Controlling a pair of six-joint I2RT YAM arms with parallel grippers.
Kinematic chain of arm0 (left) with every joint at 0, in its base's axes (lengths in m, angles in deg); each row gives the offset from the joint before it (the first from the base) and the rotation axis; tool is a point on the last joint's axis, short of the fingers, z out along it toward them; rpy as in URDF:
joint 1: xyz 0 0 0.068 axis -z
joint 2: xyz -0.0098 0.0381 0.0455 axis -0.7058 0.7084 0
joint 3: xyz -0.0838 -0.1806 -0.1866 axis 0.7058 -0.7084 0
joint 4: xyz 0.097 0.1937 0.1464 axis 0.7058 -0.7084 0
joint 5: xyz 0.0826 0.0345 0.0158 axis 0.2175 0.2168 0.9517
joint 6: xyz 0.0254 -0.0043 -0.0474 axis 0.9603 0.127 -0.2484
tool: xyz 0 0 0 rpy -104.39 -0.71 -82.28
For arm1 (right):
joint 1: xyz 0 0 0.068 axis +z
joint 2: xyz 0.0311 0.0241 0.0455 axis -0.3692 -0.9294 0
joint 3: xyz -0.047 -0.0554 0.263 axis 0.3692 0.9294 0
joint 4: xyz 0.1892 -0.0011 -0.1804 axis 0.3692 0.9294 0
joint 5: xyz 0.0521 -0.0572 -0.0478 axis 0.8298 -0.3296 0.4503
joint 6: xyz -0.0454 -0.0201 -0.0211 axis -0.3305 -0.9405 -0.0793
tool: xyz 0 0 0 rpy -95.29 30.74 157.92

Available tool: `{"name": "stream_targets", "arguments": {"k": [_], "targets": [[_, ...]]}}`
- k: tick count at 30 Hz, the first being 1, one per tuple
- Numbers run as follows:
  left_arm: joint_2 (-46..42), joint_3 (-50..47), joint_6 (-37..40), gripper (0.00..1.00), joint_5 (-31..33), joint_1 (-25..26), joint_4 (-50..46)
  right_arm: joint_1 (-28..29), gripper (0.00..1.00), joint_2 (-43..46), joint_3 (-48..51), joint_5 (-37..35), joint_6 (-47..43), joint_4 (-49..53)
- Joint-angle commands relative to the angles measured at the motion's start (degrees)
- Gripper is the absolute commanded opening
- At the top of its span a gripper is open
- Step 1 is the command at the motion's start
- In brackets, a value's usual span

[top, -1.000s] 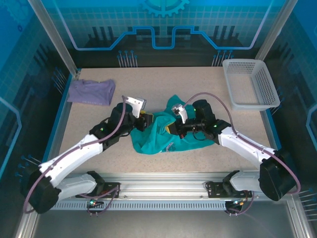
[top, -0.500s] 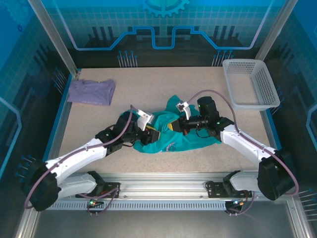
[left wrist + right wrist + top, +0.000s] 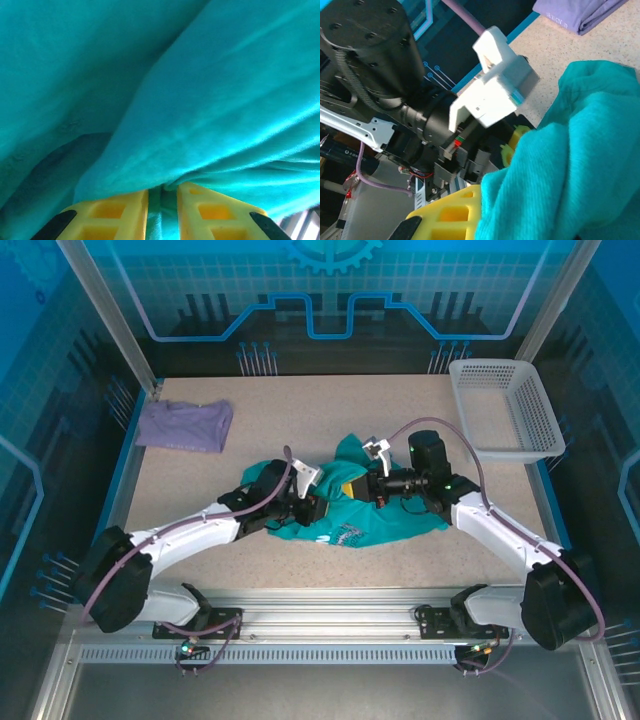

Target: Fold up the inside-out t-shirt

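Left end effector (image 3: 162,200) is part open at a fold of the inside-out t-shirt (image 3: 225,100); right end effector (image 3: 352,488) is shut on the cloth. Shirt lies bunched on the desk (image 3: 300,410), well apart from the basket (image 3: 505,410). Judged best: close the left on the fold, then draw the 2 grips apart, low, spreading fabric flat.

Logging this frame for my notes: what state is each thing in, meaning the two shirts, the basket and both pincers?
teal t-shirt: crumpled in a heap on the table, not yet folded.
left pincer: part open at a fold of the teal t-shirt.
right pincer: teal cloth draped over it; shut on the cloth.
purple shirt: lying flat at the far left, apart from both arms.
basket: upright, empty.
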Motion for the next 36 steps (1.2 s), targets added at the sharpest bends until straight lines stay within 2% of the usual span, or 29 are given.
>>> {"name": "stream_targets", "arguments": {"k": [1, 5, 10, 14, 17, 27, 36], "targets": [[-0.37, 1.21, 0.49, 0.23, 1.24, 0.08, 1.07, -0.93, 0.0, 1.19, 1.49, 2.61, 0.88, -2.49], [-5.24, -0.97, 0.84, 0.23, -0.95, 0.08, 2.36, -1.68, 0.0, 1.0, 1.67, 0.59, 0.46, -0.69], [-11.3, -3.87, 0.59, 0.26, -10.13, 0.05, 6.53, -1.99, 0.0, 0.54, 1.39, -0.37, 1.11, 0.25], [-10.42, -2.27, 0.57, 0.25, -16.09, 0.08, 7.82, -2.01, 0.0, 0.3, 1.41, -0.48, 1.84, -0.09], [-8.28, -0.44, 0.87, 0.24, -17.44, 0.08, 9.03, -1.99, 0.0, 0.25, 1.43, -0.59, 2.26, -0.19], [-2.52, 5.57, 5.13, 0.25, -14.97, 0.0, 4.9, -1.99, 0.0, 0.18, 1.54, -0.32, 2.56, -0.19], [-0.79, 6.58, 5.32, 0.26, -13.18, -0.01, 4.73, -1.99, 0.0, 0.41, 1.57, -0.48, 2.1, 0.16]]}}
